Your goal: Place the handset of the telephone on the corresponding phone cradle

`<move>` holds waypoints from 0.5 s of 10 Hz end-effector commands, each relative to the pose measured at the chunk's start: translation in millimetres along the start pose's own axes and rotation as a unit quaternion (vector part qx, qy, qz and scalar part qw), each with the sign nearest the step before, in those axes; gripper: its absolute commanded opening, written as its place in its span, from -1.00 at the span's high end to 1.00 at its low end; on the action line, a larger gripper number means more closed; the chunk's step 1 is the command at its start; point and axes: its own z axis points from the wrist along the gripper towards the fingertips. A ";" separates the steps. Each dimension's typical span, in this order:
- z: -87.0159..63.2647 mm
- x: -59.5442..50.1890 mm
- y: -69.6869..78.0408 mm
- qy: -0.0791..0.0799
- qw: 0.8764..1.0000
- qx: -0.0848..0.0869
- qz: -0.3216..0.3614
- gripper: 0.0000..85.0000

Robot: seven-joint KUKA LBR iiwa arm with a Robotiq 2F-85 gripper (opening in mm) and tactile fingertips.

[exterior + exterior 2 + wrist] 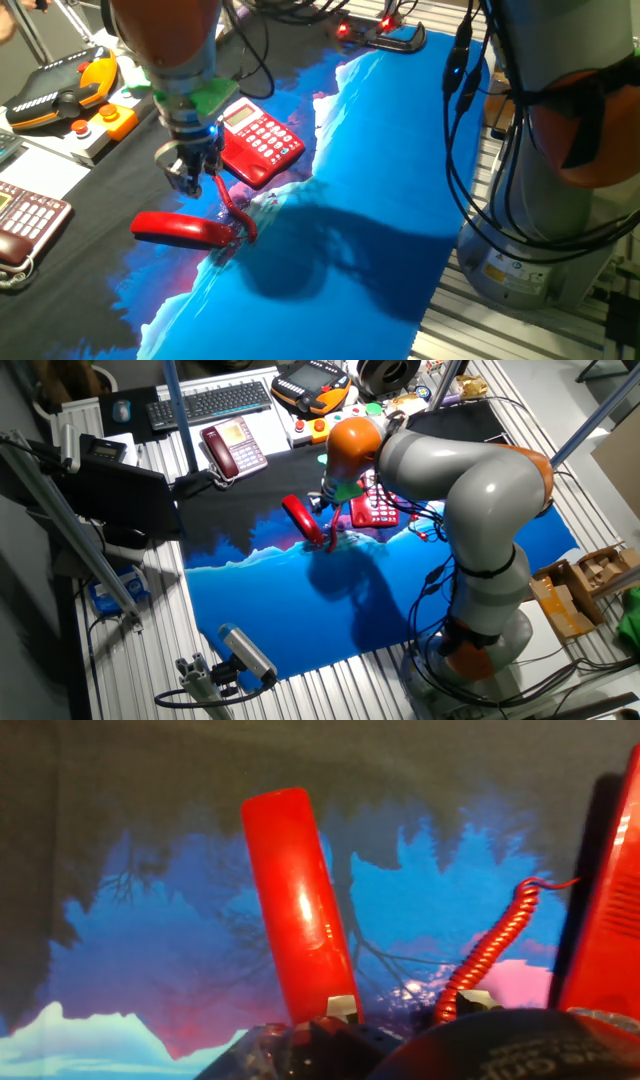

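Though cradle visible, handset (300,910) off-base.

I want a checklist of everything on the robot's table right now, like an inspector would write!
Surface: black and blue landscape-print cloth.
Job's things: red handset lying on the cloth, off the cradle; red telephone beside it.
Clutter: dark maroon phone, keyboard, orange-and-black handheld device.
Pincer: the pincer hangs above the handset, holding nothing; part open.
Cables: red coiled cord runs from handset; black cables along the arm.
Surroundings: aluminium frame table.
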 end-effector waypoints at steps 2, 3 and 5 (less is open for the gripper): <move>8.5 1.8 7.2 -0.002 1.000 -0.005 0.008 -0.28; 11.8 2.6 11.1 -0.004 1.000 -0.005 0.009 -0.28; 14.5 1.4 18.9 -0.005 1.000 -0.011 0.003 -0.39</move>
